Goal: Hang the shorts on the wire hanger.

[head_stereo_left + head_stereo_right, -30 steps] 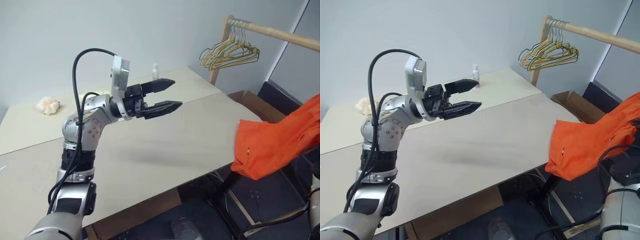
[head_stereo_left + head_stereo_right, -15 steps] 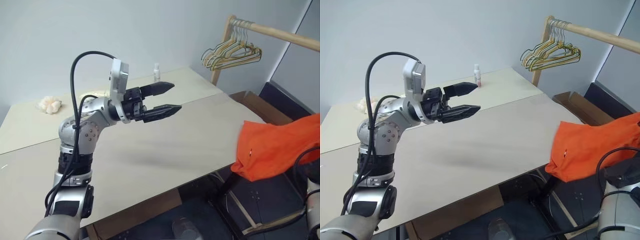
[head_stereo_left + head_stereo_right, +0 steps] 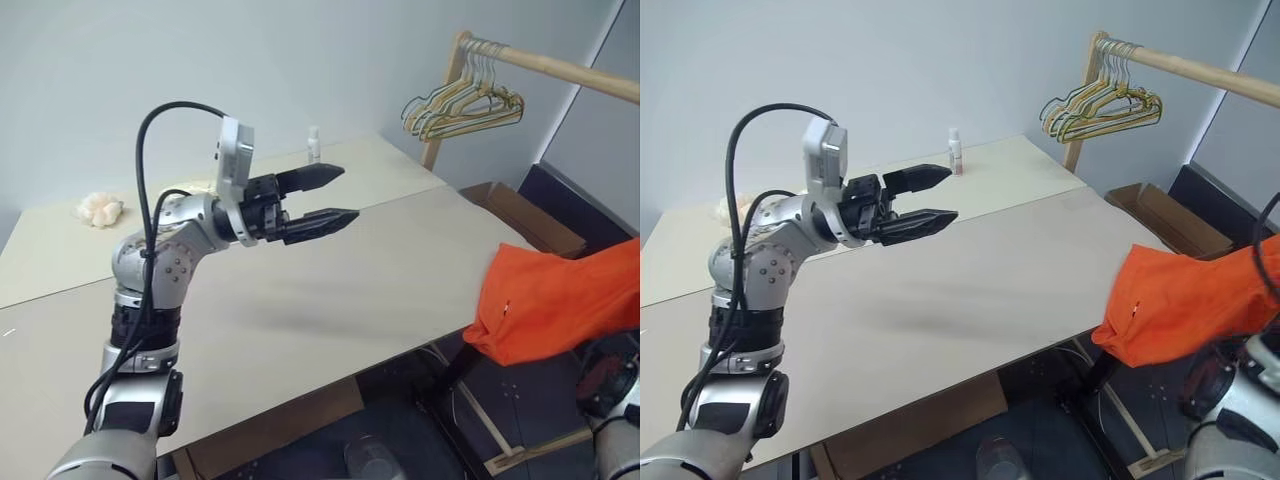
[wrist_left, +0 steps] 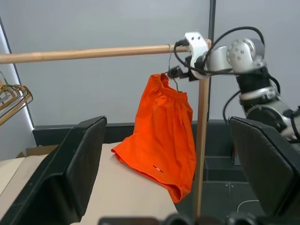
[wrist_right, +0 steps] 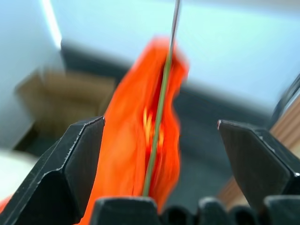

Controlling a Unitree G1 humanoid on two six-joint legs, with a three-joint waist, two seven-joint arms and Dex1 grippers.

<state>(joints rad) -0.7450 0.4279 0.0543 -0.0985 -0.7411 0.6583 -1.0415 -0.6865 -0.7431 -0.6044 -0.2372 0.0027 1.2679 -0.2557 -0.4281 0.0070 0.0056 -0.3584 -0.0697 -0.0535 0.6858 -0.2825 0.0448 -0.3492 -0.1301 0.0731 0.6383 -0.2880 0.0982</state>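
Orange shorts (image 4: 161, 131) hang from the wire hanger (image 4: 171, 70) on the wooden rail (image 4: 89, 53), straight ahead of the right gripper (image 5: 159, 140), whose fingers stand wide apart around nothing. Their lower edge drapes onto the table (image 3: 330, 300) corner. Well away, the left gripper (image 3: 335, 195) hovers over the table, spread wide and empty.

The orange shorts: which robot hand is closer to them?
Right. The right gripper is open just beside the shorts hanging from the rail, while the left gripper is open far off above the table.
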